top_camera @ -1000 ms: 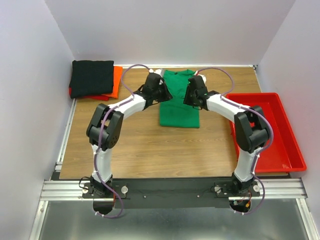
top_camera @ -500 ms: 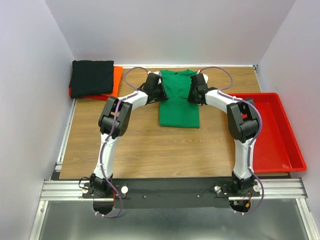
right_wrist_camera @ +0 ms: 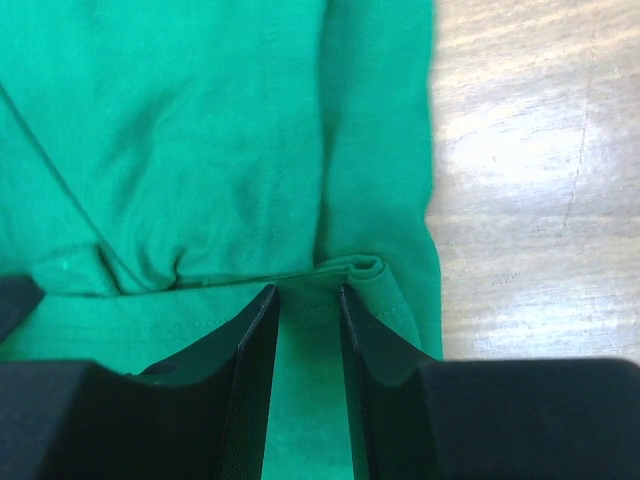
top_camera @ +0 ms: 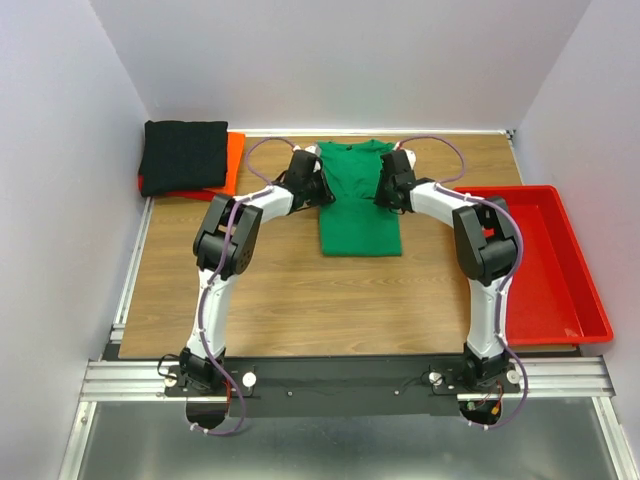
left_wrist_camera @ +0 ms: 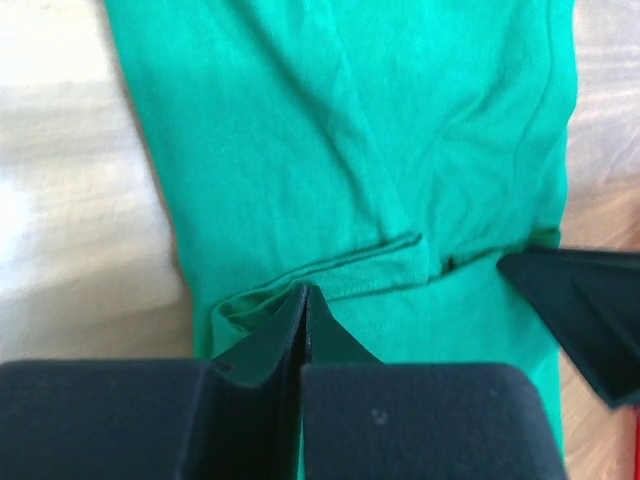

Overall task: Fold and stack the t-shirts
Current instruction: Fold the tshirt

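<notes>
The green t-shirt (top_camera: 358,205) lies folded into a long strip at the back middle of the table. My left gripper (top_camera: 322,188) is at its left edge. In the left wrist view its jaws (left_wrist_camera: 305,292) are pressed together on the folded hem of the green t-shirt (left_wrist_camera: 330,150). My right gripper (top_camera: 381,190) is at the right edge. Its jaws (right_wrist_camera: 305,295) stand a little apart, with the hem of the green t-shirt (right_wrist_camera: 200,130) between them. The black t-shirt (top_camera: 183,155) lies folded on the orange-red t-shirt (top_camera: 233,160) at the back left.
A rigid red tray (top_camera: 560,290) stands at the right edge of the wooden table (top_camera: 300,290). White walls close in the back and both sides. One of the right gripper's fingers (left_wrist_camera: 585,315) shows in the left wrist view.
Both arms have stretched out and dropped lower, and both grippers have come down onto the shirt's edges. The shirt has not moved.
</notes>
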`<state>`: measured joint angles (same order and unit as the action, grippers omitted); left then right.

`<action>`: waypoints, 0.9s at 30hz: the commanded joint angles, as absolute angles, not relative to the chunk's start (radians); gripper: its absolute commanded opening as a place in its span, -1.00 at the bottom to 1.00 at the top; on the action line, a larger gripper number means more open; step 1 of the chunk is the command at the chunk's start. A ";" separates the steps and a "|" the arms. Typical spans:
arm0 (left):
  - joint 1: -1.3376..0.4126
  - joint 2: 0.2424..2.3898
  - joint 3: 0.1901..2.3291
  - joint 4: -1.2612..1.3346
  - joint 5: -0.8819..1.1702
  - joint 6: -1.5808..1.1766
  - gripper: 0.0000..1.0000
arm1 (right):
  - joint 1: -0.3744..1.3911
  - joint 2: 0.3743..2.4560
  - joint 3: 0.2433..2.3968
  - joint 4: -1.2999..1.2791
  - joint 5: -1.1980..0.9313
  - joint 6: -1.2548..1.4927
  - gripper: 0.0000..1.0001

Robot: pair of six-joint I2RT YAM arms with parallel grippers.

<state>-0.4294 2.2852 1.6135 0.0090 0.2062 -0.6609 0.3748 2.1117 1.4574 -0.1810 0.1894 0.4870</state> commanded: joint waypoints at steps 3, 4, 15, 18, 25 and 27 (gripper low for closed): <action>-0.434 2.172 1.387 0.018 0.204 -0.672 -0.84 | 0.379 2.077 1.306 -0.227 0.127 0.512 -0.26; -0.434 2.133 1.359 0.043 0.198 -0.678 -0.84 | 0.380 2.053 1.284 -0.227 0.109 0.523 -0.27; -0.459 1.861 0.936 0.179 0.202 -0.710 -0.84 | 0.478 1.749 0.928 -0.190 0.064 0.601 -0.28; -0.474 1.781 0.836 0.202 0.202 -0.718 -0.84 | 0.529 1.680 0.838 -0.173 0.057 0.640 -0.28; -0.494 1.652 0.710 0.233 0.224 -0.723 -0.84 | 0.580 1.531 0.739 -0.170 0.021 0.669 -0.28; -0.494 1.622 0.725 0.218 0.221 -0.712 -0.84 | 0.578 1.502 0.745 -0.178 0.031 0.663 -0.28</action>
